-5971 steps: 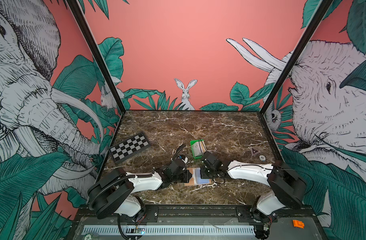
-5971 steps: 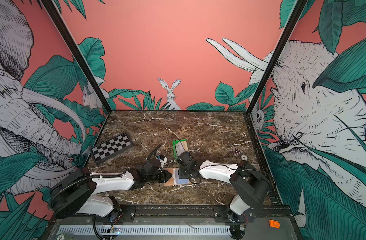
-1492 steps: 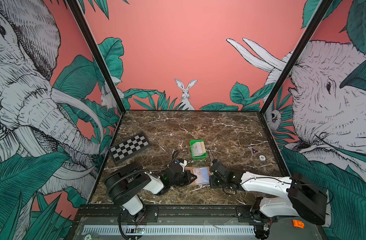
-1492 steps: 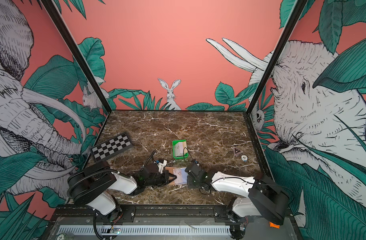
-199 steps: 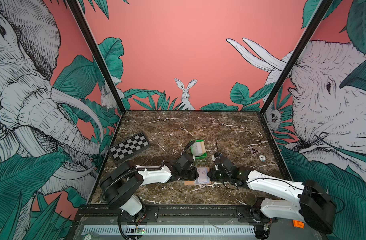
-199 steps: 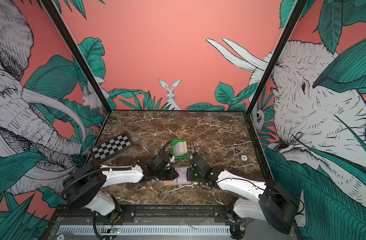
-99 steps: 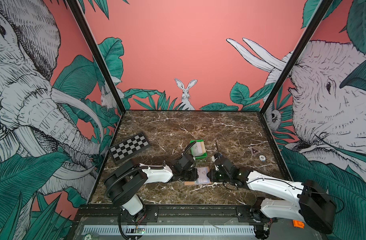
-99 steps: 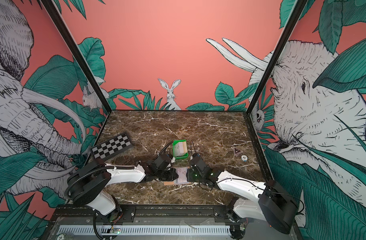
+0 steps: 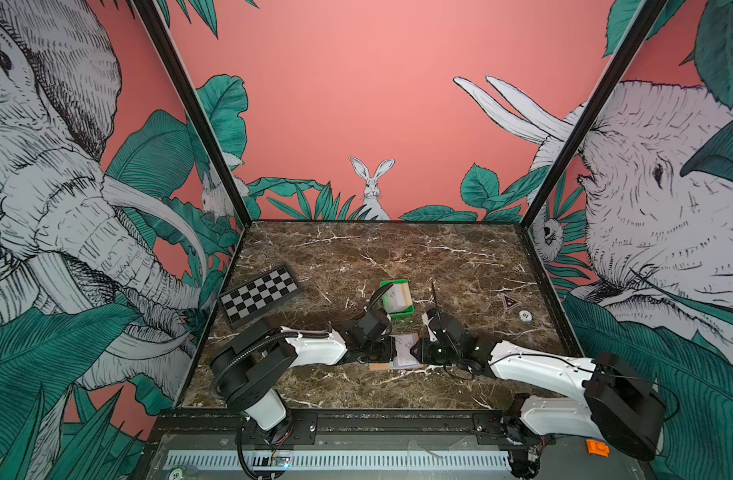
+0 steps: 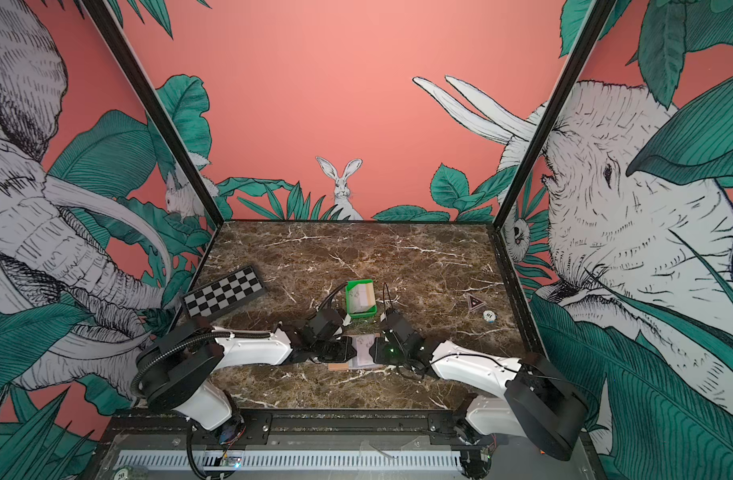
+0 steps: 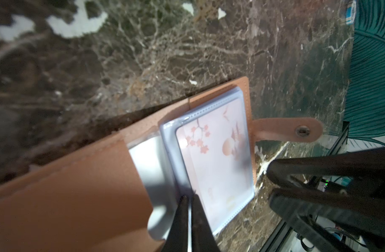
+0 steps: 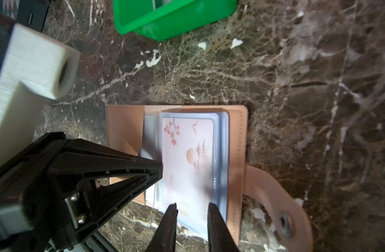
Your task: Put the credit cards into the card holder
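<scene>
Both top views first: the card holder lies open and flat on the desk, close to the front edge and about midway across. My left gripper reaches it from the left and my right gripper from the right. The two nearly meet over it. Just behind the holder, toward the back edge, sits the green tray with pale credit cards leaning inside. A chessboard lies by the left edge and a poker chip by the right edge.

Left wrist now: the card holder has a tan stitched cover, with clear bluish sleeves fanned inside. The top sleeve carries a credit card, pinkish white with cherry blossoms, a round sun and a pagoda. The strap with its snap curls up off the marble. My left gripper is pinched together on a sleeve's edge, and a thin pale sheet shows between the fingers. My right gripper hangs at the holder's edge, jaws apart.

Right wrist: the same blossom credit card faces up inside its sleeve, with the strap off to one side. My right gripper has its fingers parted over the short end of that sleeve. I cannot tell whether they touch it. The closed tip of my left gripper sits at the sleeve's long edge beside the card. The green tray is just beyond the card holder.
</scene>
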